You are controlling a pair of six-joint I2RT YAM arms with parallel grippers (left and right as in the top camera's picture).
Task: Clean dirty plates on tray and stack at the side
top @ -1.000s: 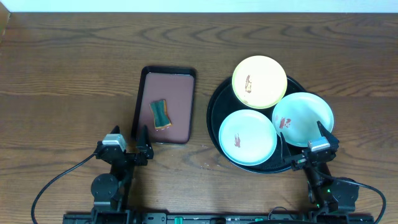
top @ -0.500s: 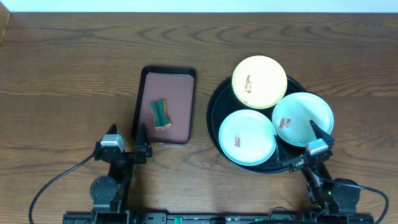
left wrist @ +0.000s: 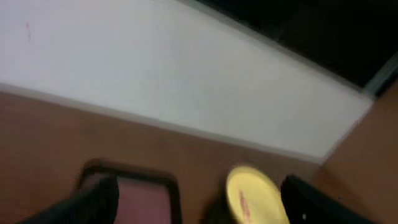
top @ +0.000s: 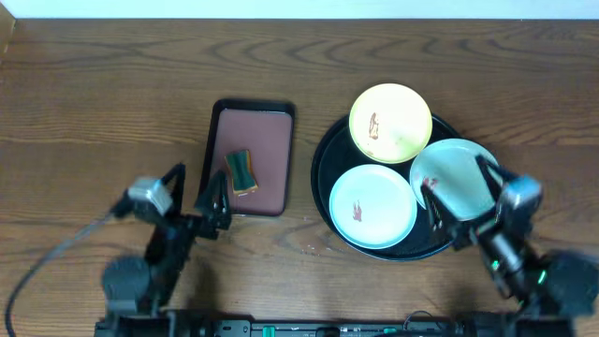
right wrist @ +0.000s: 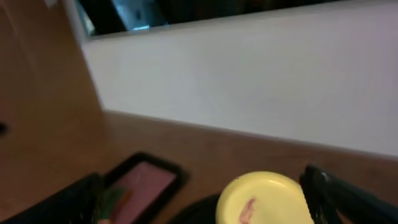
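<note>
Beneath me the table is dark brown wood with bold wavy grain, the round black tray shines glossy, the yellow plate and the mint-blue plates look smooth and faintly sheened, and the reddish-brown rectangular tray looks duller.

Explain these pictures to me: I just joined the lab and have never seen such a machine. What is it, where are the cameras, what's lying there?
Two robot arms sit at a wooden table. The overhead picture looks straight down; the other two, blurry, come from cameras on each wrist. The left gripper and right gripper are both open, holding nothing. A black tray carries a yellow plate and two mint plates, all smeared. Beside it, a brown tray holds a sponge.
</note>
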